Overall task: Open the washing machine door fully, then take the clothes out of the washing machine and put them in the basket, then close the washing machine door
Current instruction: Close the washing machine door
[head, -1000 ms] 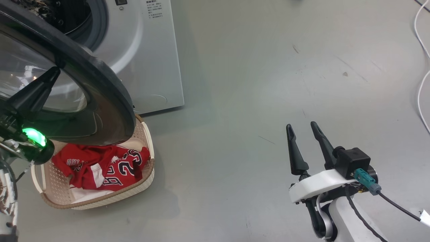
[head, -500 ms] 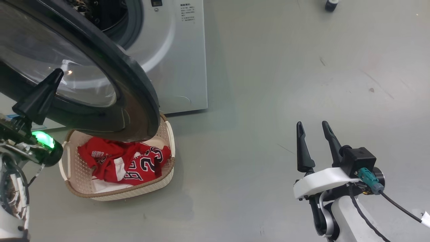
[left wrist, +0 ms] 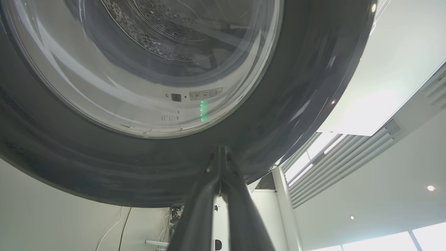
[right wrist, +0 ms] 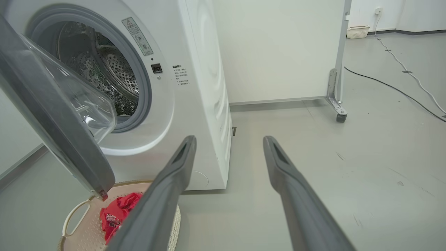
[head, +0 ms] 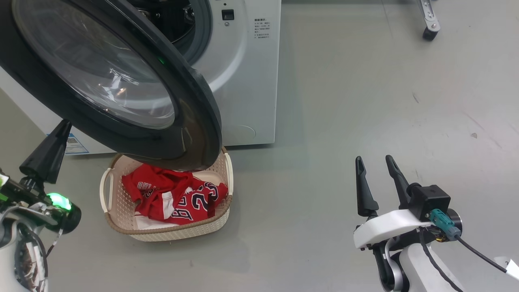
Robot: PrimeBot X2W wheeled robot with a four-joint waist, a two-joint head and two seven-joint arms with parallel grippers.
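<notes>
The washing machine door point(head: 194, 113) stands partly open, its black rim and glass bowl hanging over the basket point(head: 174, 232). The clothes point(head: 174, 194), a red jersey, lie in that basket in front of the washing machine point(head: 247, 81). My left gripper point(head: 65, 123) is shut and empty, its tip just under the door's lower left rim; in the left wrist view the left gripper point(left wrist: 220, 150) points at the door point(left wrist: 104, 174), contact unclear. My right gripper point(head: 373, 159) is open over bare floor. In the right wrist view the right gripper point(right wrist: 230, 139) faces the washing machine point(right wrist: 198, 87), door point(right wrist: 52, 115), basket point(right wrist: 75, 218) and clothes point(right wrist: 118, 214).
The drum point(right wrist: 101, 69) looks bare inside. A white panel point(right wrist: 278, 52) on a castor point(right wrist: 340, 116) stands beside the machine. Cables point(right wrist: 400, 90) run over the grey floor point(head: 344, 101) at the far right. A second small basket point(right wrist: 357, 32) sits far off by the wall.
The head camera has moved, sliding the whole scene right and down. The left gripper's tip, earlier across the door's glass, now sits below the door's rim. The right gripper stays open.
</notes>
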